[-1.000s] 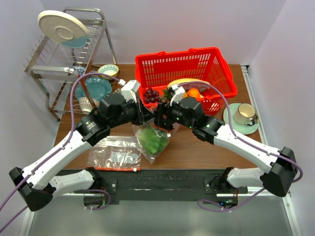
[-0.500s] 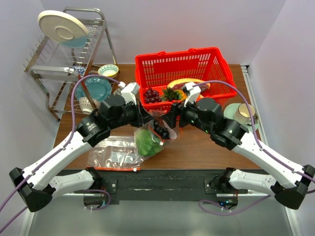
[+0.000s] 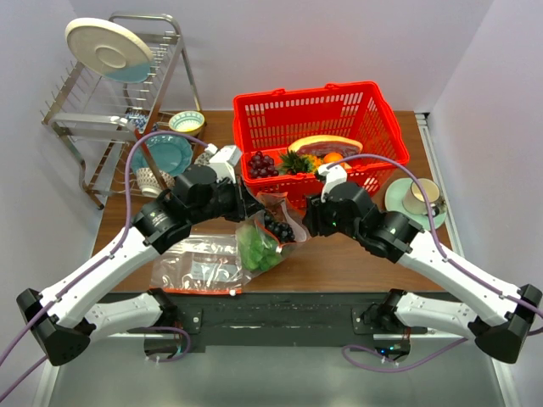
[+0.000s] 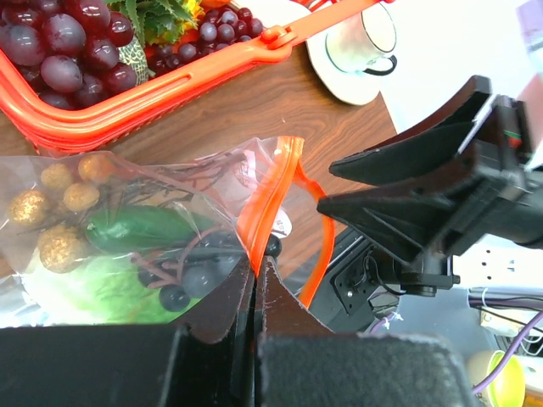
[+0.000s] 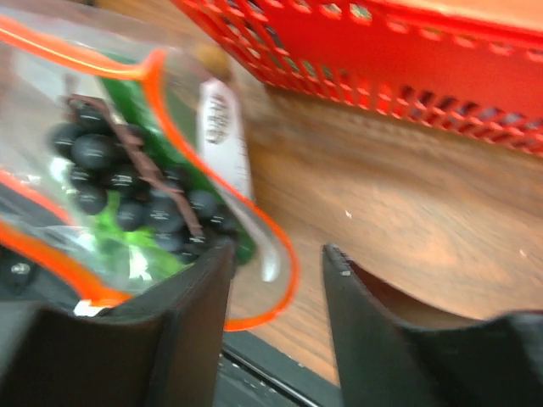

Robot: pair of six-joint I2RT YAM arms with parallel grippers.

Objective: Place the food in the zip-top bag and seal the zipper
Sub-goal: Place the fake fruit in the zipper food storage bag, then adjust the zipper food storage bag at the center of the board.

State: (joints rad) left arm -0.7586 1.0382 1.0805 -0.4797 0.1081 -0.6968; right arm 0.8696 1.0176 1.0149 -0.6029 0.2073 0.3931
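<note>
The clear zip-top bag (image 3: 263,242) hangs tilted above the table with its mouth open. Inside lie pale-green cabbage (image 4: 93,288), a dark green cucumber (image 4: 140,227), brown round nuts (image 4: 59,212) and a bunch of dark berries (image 5: 127,195). My left gripper (image 3: 250,206) is shut on the red-orange zipper strip (image 4: 267,191) at the mouth's edge and holds the bag up. My right gripper (image 5: 276,254) is open at the mouth's other side, and the orange rim (image 5: 288,246) curves between its fingers. In the top view it (image 3: 307,219) sits just right of the bag.
A second, flat zip-top bag (image 3: 199,264) lies front left. A red basket (image 3: 373,119) with purple grapes (image 3: 260,161), pineapple and orange stands behind the bag. A cup on a saucer (image 3: 420,199) is at right, a dish rack (image 3: 93,127) at back left.
My right gripper drew back right from over the bag mouth, then came down beside the rim. A bunch of dark berries now shows in the bag. My left gripper kept its hold.
</note>
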